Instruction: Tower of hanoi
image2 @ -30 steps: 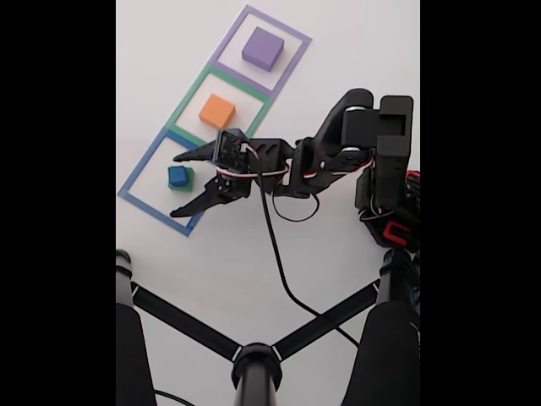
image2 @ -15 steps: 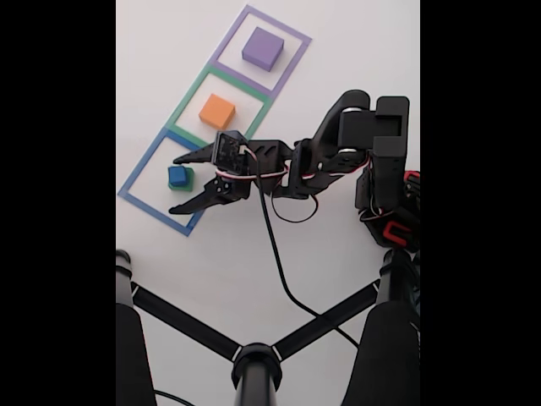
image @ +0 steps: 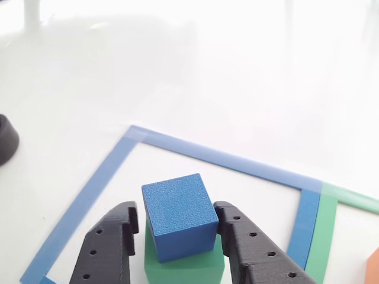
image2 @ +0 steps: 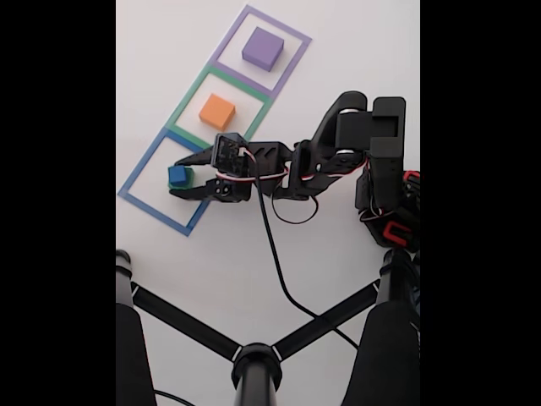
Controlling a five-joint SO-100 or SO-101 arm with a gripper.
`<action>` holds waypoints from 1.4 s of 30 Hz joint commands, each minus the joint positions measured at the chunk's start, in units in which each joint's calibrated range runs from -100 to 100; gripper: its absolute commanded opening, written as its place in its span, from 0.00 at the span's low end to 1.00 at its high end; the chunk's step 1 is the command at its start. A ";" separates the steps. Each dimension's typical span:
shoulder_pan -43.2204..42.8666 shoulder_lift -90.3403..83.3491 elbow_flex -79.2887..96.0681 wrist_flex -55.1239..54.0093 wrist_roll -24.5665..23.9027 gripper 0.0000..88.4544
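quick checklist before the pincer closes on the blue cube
1. Small matte blue cube sits between the fingers of the black pincer: ok.
2. Blue cube stacked on the matte green square block, inside the blue tape outline: ok.
3. Pincer open, gap on only one side of the cube: ok.
4. Fingers level with the cube, not the green block: cannot tell.
5. Matte orange square block and matte purple square block apart from the pincer, in their own outlines: ok.

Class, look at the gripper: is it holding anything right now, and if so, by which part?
Nothing is clearly held. The gripper straddles the blue cube atop the green block; one finger looks against its side, the other shows a gap.
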 commanded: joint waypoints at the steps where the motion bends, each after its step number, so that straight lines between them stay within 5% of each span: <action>1: -0.12 -0.78 -1.82 -1.85 0.59 0.09; 19: 0.65 -11.12 0.91 4.70 0.59 0.05; 31: 4.46 -42.05 1.36 41.45 0.59 0.05; 42: 11.93 -61.92 -23.63 99.64 0.59 0.03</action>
